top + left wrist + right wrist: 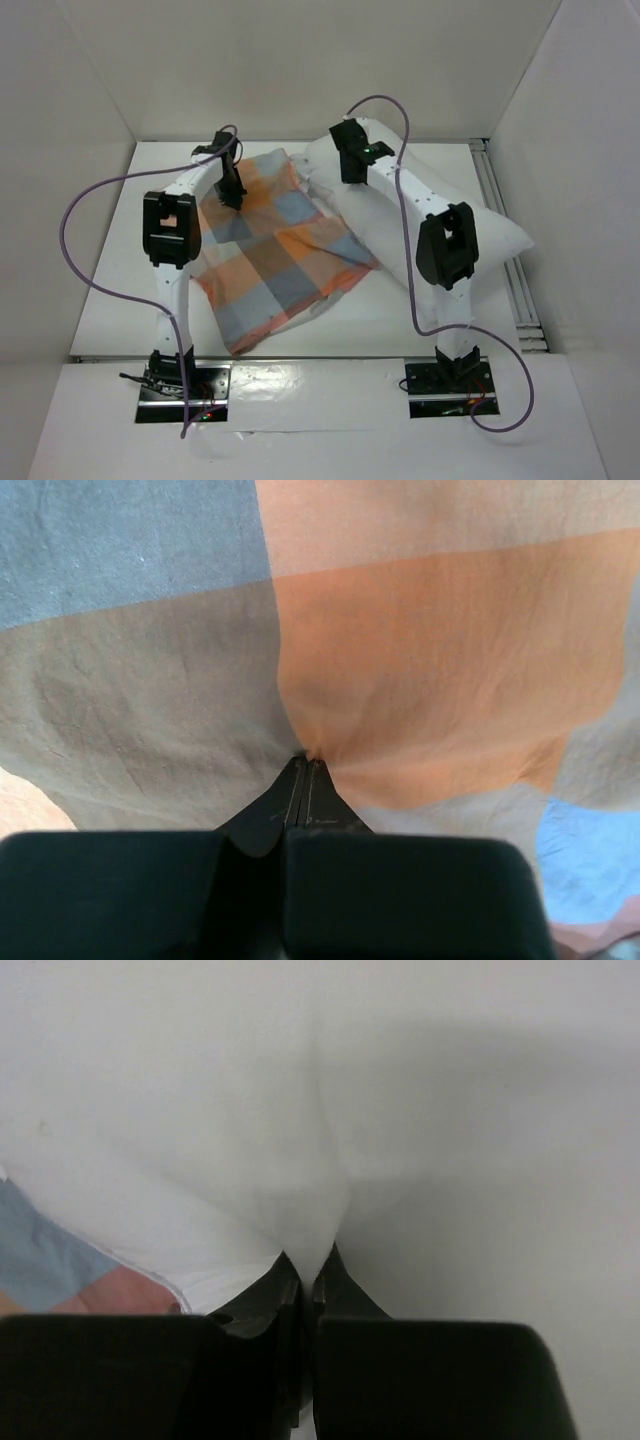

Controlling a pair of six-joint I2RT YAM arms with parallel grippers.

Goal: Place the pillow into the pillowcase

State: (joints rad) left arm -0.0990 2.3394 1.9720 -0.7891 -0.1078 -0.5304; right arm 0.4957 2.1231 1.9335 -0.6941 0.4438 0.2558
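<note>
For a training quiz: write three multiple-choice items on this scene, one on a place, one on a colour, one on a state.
1. In the top view, the puffy plain white rectangular pillow lies where relative to the thin checked cloth pillowcase?
A. left of it
B. right of it
C. wholly inside it
2. The pillowcase's checks are:
A. orange, grey-blue and cream
B. green and black
C. red and yellow
3. The left gripper is:
A. open
B. shut on the pillow
C. shut on the pillowcase
Answers: 1 B, it fills the right side; 2 A, those colours show from above; 3 C, its fingers meet with checked cloth puckered between them.
</note>
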